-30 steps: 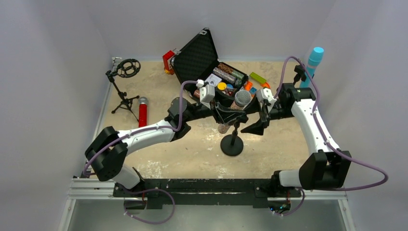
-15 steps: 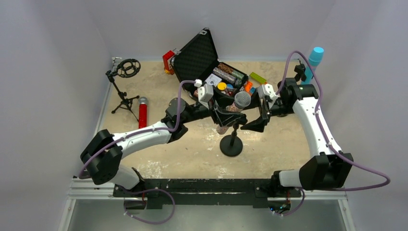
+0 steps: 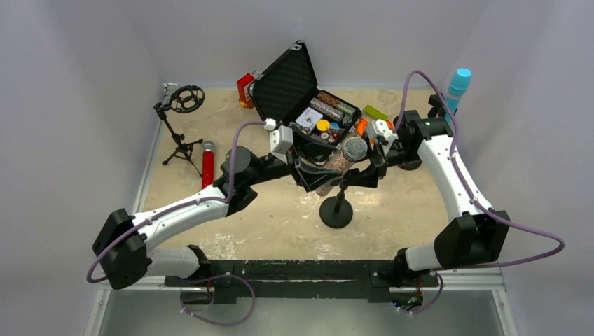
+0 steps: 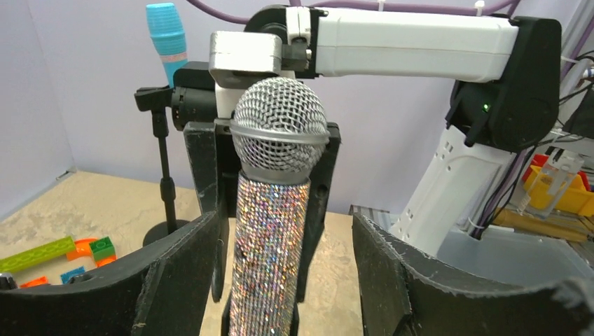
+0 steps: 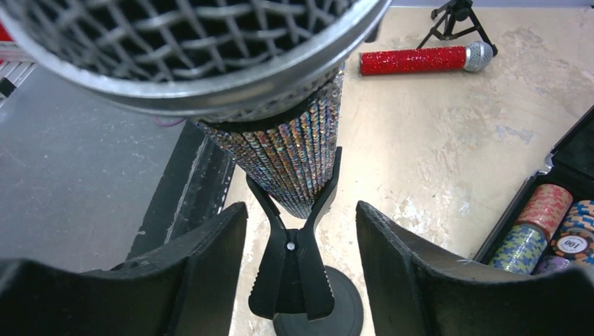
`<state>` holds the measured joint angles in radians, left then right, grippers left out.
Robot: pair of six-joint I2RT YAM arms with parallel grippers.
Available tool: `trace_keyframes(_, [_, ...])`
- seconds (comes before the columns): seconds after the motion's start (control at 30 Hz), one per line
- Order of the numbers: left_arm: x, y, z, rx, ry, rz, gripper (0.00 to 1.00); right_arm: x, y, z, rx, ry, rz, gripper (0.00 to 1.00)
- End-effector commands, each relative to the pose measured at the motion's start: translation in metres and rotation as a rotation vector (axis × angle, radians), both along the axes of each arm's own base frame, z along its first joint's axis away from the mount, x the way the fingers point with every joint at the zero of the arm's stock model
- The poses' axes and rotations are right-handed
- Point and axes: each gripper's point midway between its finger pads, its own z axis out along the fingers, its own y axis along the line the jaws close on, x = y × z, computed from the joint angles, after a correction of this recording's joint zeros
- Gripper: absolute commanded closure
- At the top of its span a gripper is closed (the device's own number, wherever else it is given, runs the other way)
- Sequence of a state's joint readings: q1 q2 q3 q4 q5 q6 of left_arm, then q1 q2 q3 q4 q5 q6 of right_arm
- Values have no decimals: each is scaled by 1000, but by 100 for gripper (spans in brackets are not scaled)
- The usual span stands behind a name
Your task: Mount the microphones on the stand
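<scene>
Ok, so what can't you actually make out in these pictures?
Silver microphone: left wrist view, the bottom edge cuts off its lower end.
Its mesh head: right wrist view, cut by the top edge and blurred from closeness.
Blue microphone: left wrist view, lower end hidden behind the right arm.
Case contents: top view, labels too small to read.

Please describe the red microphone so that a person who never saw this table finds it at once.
Start at the open black case at the back, then go left to the small tripod. The red microphone lies flat just right of its feet. Only it lies down: the silver microphone sits in a clip, the blue microphone stands upright.
</scene>
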<state>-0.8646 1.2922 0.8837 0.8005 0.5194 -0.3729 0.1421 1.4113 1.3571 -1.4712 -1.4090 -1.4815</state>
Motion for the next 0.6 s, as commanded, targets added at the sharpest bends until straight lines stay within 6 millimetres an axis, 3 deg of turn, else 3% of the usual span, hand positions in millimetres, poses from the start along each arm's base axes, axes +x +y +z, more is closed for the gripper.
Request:
trace_keyframes(0.0, [-7,18,-4,15,-30,33,27,-8,6,11,63,11,15,41])
trace_keyframes(0.27, [-18,58,-27,107,14,143,26,-12,6,5,57,-4,23,45])
trace_keyframes(0.57, [-32,116,-55,187,59,298,26,-12,0,7,-12,-79,-4,76])
